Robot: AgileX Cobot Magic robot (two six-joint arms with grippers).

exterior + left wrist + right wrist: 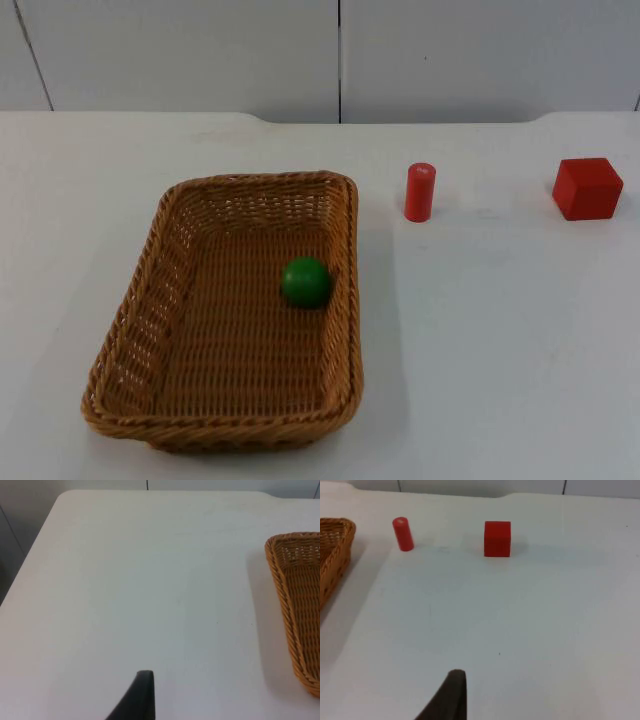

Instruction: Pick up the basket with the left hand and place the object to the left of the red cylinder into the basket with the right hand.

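A wicker basket [225, 310] is seen resting on the white table [500, 330], with a green ball [305, 281] lying inside it near the wall that faces the red cylinder [420, 191]. The cylinder stands upright just beside the basket's far corner. A red cube [587, 188] is set well apart from the basket, beyond the cylinder. Whether the left gripper [140, 695] and the right gripper [451, 692] are released or clenched cannot be told; each is held above bare table, apart from the basket.

Red cube [588, 188] on white table [500, 330]
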